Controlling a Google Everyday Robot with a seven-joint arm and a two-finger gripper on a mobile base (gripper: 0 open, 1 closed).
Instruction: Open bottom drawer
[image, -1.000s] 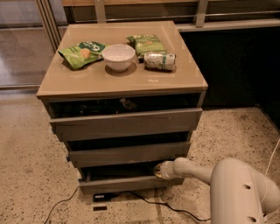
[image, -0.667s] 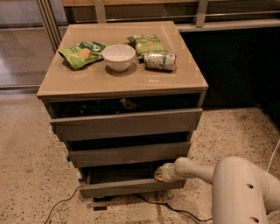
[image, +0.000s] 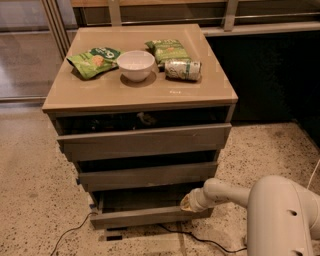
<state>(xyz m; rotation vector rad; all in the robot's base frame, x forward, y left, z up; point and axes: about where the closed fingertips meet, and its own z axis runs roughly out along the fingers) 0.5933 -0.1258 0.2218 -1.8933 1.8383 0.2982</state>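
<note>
The bottom drawer (image: 145, 216) is sitting lowest in the cabinet (image: 150, 96), jutting out slightly. The gripper (image: 189, 202) is reaching in at the cabinet's lower right, over the drawer's top edge, probably to pull it outward. Whether it is gripping cannot be told.

Bottom drawer (image: 145, 216): grey-brown front, plain; dark inside.
Gripper (image: 187, 202): cream, yellowish at the tip, at the bottom drawer's right end.
Arm (image: 280, 215): off-white, plain.
Cabinet top (image: 100, 95): tan, unpatterned.
Bowl (image: 135, 65): white.
Left bag (image: 95, 61): green, white and yellow print.
Right bag (image: 167, 50): green, pale print.
Can (image: 183, 70): silver with green.
Floor (image: 30, 200): beige, dark-speckled.
Cable (image: 200, 240): black.
</note>
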